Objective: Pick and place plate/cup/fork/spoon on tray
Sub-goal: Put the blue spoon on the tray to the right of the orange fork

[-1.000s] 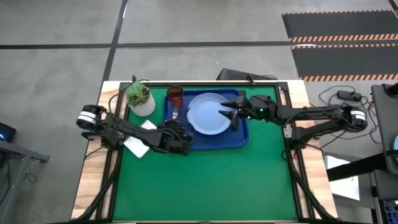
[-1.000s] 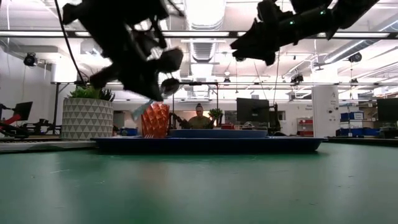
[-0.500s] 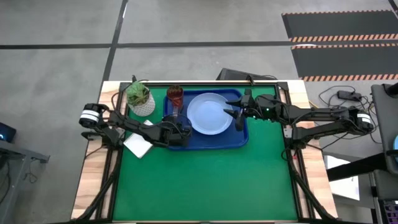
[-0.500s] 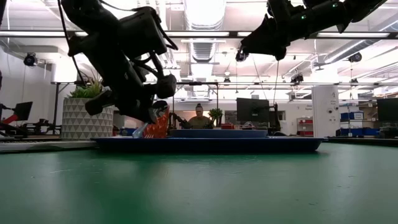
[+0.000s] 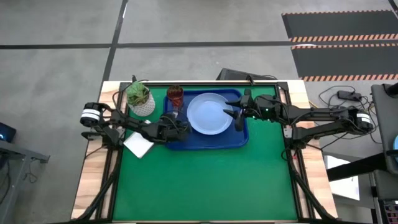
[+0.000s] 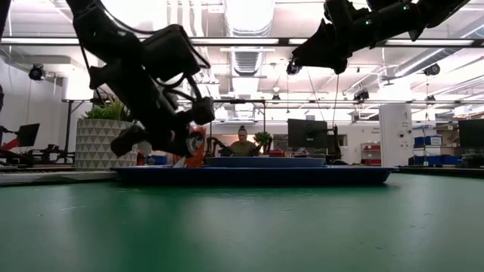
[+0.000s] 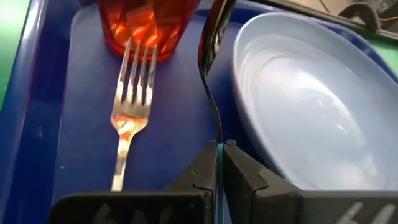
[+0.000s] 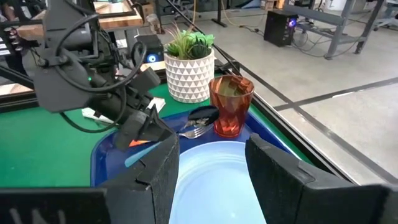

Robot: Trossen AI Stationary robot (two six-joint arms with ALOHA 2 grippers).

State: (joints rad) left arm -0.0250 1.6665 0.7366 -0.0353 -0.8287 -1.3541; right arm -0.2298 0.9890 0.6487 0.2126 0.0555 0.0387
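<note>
lower now than half a second ago, the left gripper (image 7: 221, 163) has sunk toward the near-left part of the large deep-blue rectangular plastic tray (image 5: 214, 140), while the right arm has kept its place. its jaws are pressed together on the thin stem of the small spoon (image 7: 211, 74), whose dark shiny bowl points toward the small dark-red translucent tumbler (image 5: 175, 95) at the tray's far-left corner. the small fork with silver tines (image 7: 132, 102) lies flat on the tray floor just beside the spoon, tines nearly touching the tumbler's base. the round light-blue plate (image 5: 208, 114) sits in the tray's middle, right of the spoon. the right gripper (image 5: 234, 115) hangs above the plate's right edge, jaws partly open and holding nothing. a white pot with a green plant (image 5: 140, 98) stands on the green mat (image 5: 205, 183) left of the tray.
</note>
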